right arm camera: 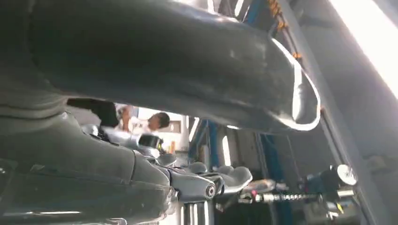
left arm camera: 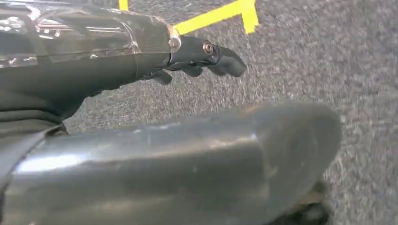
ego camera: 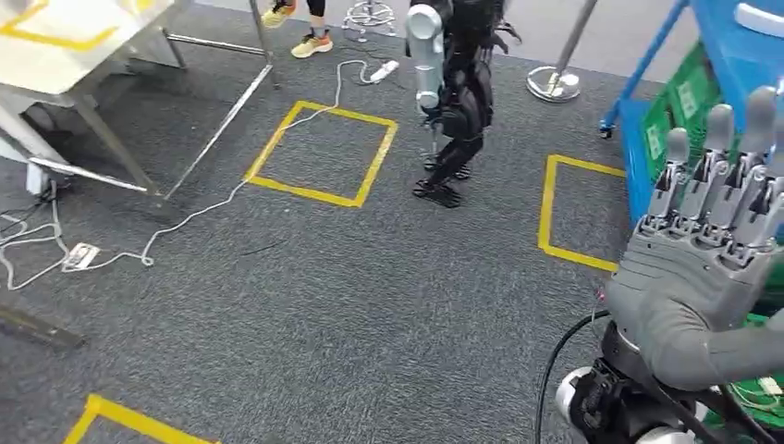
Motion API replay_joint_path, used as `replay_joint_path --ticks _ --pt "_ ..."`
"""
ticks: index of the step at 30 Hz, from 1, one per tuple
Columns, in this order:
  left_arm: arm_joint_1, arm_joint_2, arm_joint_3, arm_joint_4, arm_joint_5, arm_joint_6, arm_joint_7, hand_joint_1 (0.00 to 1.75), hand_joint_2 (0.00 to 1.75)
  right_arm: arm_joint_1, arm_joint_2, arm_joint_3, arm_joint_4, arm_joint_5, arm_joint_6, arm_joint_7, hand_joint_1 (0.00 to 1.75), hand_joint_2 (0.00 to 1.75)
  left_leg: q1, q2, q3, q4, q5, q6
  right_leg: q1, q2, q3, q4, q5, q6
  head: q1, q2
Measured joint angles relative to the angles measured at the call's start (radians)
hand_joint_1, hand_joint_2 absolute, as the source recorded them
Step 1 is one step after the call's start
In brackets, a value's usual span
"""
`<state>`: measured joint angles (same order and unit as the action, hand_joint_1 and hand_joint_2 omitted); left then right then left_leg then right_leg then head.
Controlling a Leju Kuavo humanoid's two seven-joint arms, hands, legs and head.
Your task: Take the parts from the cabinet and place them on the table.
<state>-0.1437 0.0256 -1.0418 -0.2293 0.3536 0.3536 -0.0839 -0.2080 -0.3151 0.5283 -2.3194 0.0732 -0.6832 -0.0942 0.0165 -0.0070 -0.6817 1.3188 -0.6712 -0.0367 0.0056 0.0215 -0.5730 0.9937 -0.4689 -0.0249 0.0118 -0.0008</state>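
Take the yellow tape square (ego camera: 322, 154) on the grey carpet floor (ego camera: 370, 305) as your landmark. Around it you have wide open carpet, rough and speckled in texture. To its left stands the table (ego camera: 74, 46), with a pale top edged in yellow tape and thin metal legs slanting down to the floor. A white cable (ego camera: 194, 215) runs from under the table and past the square's left and upper sides to a white power strip above it. Just right of the square stands another robot (ego camera: 450, 92), dark in body with one silver arm. Further right of it a second yellow tape outline (ego camera: 578, 213) lies on the carpet, and beyond that you see the blue cabinet (ego camera: 666, 120), a metal frame with green crates (ego camera: 689, 88) inside. The parts themselves you cannot make out in these pictures.

Your right hand (ego camera: 716, 240) is raised in front of the cabinet, the grey ribbed palm toward the camera, its fingers (ego camera: 712, 166) straight and apart, holding nothing. In the right wrist view a person shows blurred in the background.

Your left hand (left arm camera: 197, 56) hangs over the carpet near a yellow tape line (left arm camera: 220, 14); its dark fingers (left arm camera: 230, 63) are slightly curled, spread loose, and they touch nothing.
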Motion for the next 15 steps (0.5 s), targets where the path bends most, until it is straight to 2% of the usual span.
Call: replay_joint_path --ticks 1,2,3,4,5,6,8,9,10,11,12,13,14,15 --pt "0.001 0.0 0.0 0.0 0.0 0.0 0.0 0.0 0.0 0.0 0.0 0.0 0.0 0.0 0.0 0.0 0.0 0.0 -0.002 0.0 0.005 -0.031 0.038 0.004 0.002 0.018 0.003 0.001 -0.001 0.0 -0.004 0.0" --pt "0.0 0.0 0.0 0.0 0.0 0.0 0.0 0.0 0.0 0.0 0.0 0.0 0.0 0.0 0.0 0.0 0.0 0.0 -0.002 -0.003 0.028 -0.095 0.088 0.009 0.004 0.03 0.006 0.002 -0.003 0.0 -0.009 0.0" --pt "0.0 0.0 0.0 0.0 0.0 0.0 0.0 0.0 0.0 0.0 0.0 0.0 0.0 0.0 0.0 0.0 0.0 0.0 -0.002 -0.023 0.065 -0.186 0.145 0.014 0.005 0.044 0.011 0.004 -0.006 0.001 -0.012 0.0" --pt "0.0 0.002 0.0 0.0 0.0 0.0 0.0 0.0 0.0 0.001 0.0 0.0 0.0 0.0 0.0 0.0 0.0 0.0 0.001 -0.09 0.094 -0.265 0.185 0.022 0.001 0.053 0.011 0.005 -0.01 0.004 -0.015 0.0" --pt "0.0 0.005 0.0 0.001 0.0 0.0 0.0 0.0 0.0 -0.001 0.0 0.0 0.001 0.0 0.0 0.0 0.0 0.0 0.006 -0.131 0.1 -0.285 0.173 0.03 0.006 0.064 0.006 0.012 -0.015 0.01 -0.012 0.0" --pt "0.0 0.004 0.0 0.001 0.0 0.0 0.0 0.0 0.0 -0.001 0.001 -0.001 0.001 0.0 0.0 0.001 0.0 0.0 0.002 -0.114 0.112 -0.298 0.168 0.023 -0.004 0.081 0.001 0.013 -0.013 0.016 -0.01 0.0" --pt "0.003 0.004 -0.002 0.001 0.0 0.001 0.0 0.0 0.0 -0.001 0.002 -0.001 0.0 0.0 0.0 0.001 0.0 0.0 -0.008 -0.087 0.118 -0.301 0.165 0.029 -0.013 0.11 0.0 0.006 -0.009 0.031 -0.013 0.0" --pt "0.002 0.005 -0.002 0.001 0.0 0.004 -0.002 0.0 0.0 -0.001 0.002 -0.001 0.0 0.001 0.0 0.001 0.0 0.0 -0.002 -0.069 0.127 -0.314 0.169 0.035 -0.011 0.127 -0.003 0.005 -0.01 0.037 -0.013 0.0" --pt "0.001 0.006 -0.002 0.001 0.0 0.011 -0.003 0.0 0.0 0.001 0.002 -0.001 0.0 0.001 0.0 0.001 0.0 0.0 0.0 -0.049 0.139 -0.325 0.172 0.037 -0.009 0.089 -0.003 0.022 -0.017 0.038 -0.011 0.0" --pt "0.001 0.006 -0.002 0.001 -0.001 0.014 -0.005 0.0 0.0 -0.004 0.002 -0.001 0.0 0.002 0.0 0.001 0.0 0.0 -0.001 -0.03 0.147 -0.33 0.169 0.041 -0.006 0.04 -0.022 0.063 -0.043 0.043 -0.003 0.0" --pt "0.001 0.006 -0.003 0.001 -0.002 0.016 -0.007 0.0 0.0 -0.004 0.003 -0.001 0.0 0.003 0.0 0.001 0.0 0.0 -0.002 -0.01 0.151 -0.331 0.166 0.045 -0.008 0.011 -0.062 0.138 -0.081 0.05 0.002 0.0" --pt "0.003 0.006 -0.004 0.001 -0.002 0.015 -0.007 0.0 0.0 -0.003 0.003 -0.001 0.001 0.003 0.0 0.001 0.0 0.0 -0.002 0.012 0.154 -0.331 0.162 0.045 -0.011 -0.004 -0.108 0.222 -0.118 0.055 0.004 0.0" --pt "0.004 0.006 -0.004 0.001 -0.003 0.015 -0.006 0.0 0.0 -0.001 0.004 -0.001 0.002 0.003 0.0 0.003 0.0 0.0 -0.003 0.032 0.156 -0.331 0.157 0.043 -0.015 -0.01 -0.148 0.29 -0.14 0.06 0.007 0.0" --pt "0.004 0.007 -0.005 0.002 -0.003 0.016 -0.007 0.0 0.0 0.0 0.004 -0.001 0.003 0.003 0.0 0.004 0.0 0.0 -0.002 0.05 0.158 -0.33 0.153 0.041 -0.018 -0.016 -0.165 0.317 -0.136 0.064 0.008 0.0"
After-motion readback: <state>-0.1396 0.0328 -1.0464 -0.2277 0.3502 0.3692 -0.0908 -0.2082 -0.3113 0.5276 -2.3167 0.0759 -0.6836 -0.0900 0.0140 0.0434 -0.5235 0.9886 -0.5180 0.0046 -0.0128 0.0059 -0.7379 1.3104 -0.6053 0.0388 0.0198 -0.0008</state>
